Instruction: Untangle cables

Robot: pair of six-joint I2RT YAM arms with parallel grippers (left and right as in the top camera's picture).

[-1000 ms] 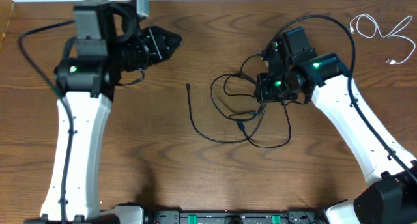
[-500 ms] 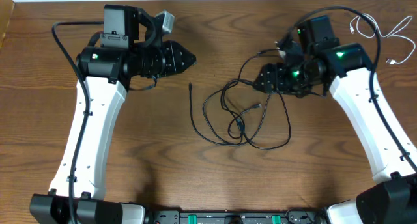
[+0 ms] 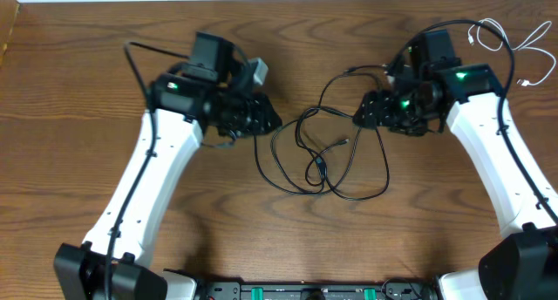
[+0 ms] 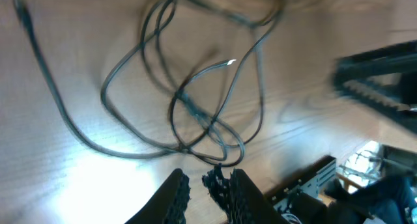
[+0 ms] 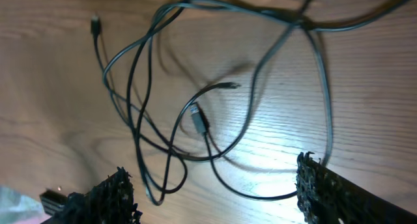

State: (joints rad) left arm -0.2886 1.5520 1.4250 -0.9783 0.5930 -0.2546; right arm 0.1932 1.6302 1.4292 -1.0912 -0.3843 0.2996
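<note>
Black and thin, the looped cable (image 3: 319,171) is spread on the table (image 3: 218,230), judged limp and light, best taken near its plug (image 5: 199,120); the right pincer (image 5: 215,191) is held apart, empty, while the left pincer (image 4: 205,185) is partly open.

The long cable (image 3: 323,156) lies looped in the middle of the table (image 3: 70,160), the left gripper (image 3: 272,122) at its ten o'clock edge, the right gripper (image 3: 361,117) at its two o'clock edge, and the short cable (image 3: 514,43) well apart, farther out at two o'clock.
</note>
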